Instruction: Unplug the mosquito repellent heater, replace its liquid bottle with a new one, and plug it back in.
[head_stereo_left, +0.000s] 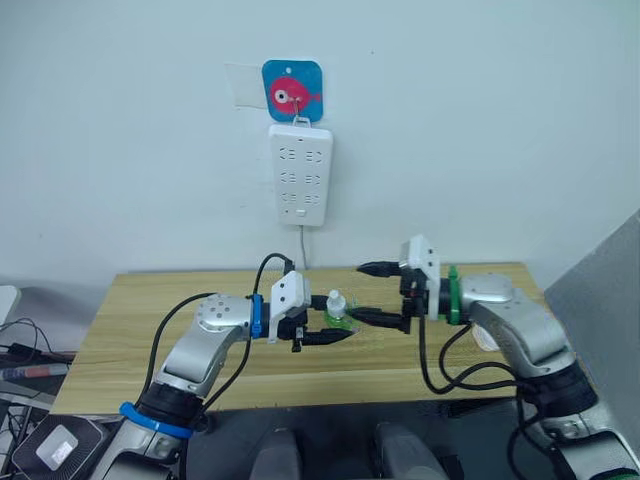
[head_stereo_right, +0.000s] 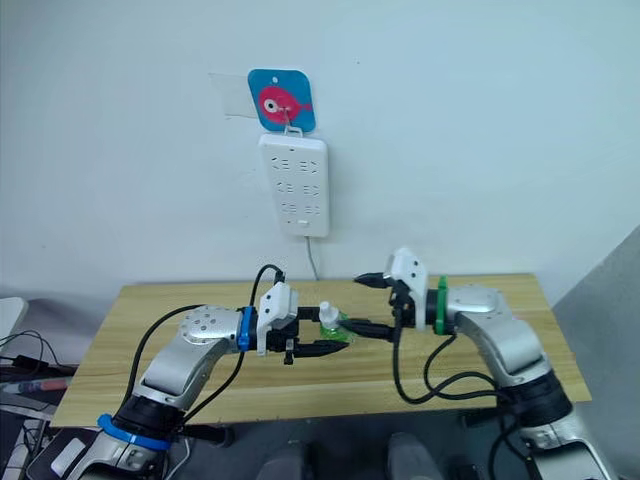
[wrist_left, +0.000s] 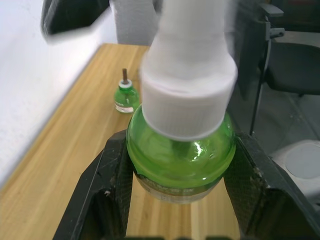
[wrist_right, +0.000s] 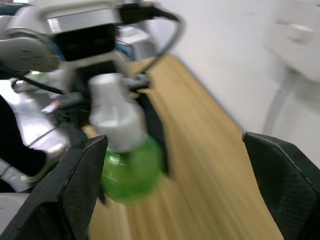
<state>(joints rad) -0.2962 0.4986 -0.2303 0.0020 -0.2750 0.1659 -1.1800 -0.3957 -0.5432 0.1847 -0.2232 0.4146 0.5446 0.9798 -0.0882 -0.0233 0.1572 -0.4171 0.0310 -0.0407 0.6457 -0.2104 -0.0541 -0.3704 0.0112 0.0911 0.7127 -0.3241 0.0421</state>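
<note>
I see my right gripper (wrist_right: 175, 185) spread wide over the wooden table (wrist_right: 200, 165), a white-capped green bottle (wrist_right: 125, 160) beside one finger (wrist_right: 75, 190), held by the left gripper (wrist_right: 145, 120).

Soft, even light fills the room, leaving the white wall (head_stereo_left: 480, 120) bright and only faint shadows under the arms on the bench (head_stereo_left: 150, 310). In the left wrist view the white cap (wrist_left: 187, 90) is smeared and out of focus, with small glints on the green bottle (wrist_left: 180, 160). The right wrist view is blurred beyond the gripper's own sharp fingers, most in the cable (wrist_right: 155, 30) and the far background.
</note>
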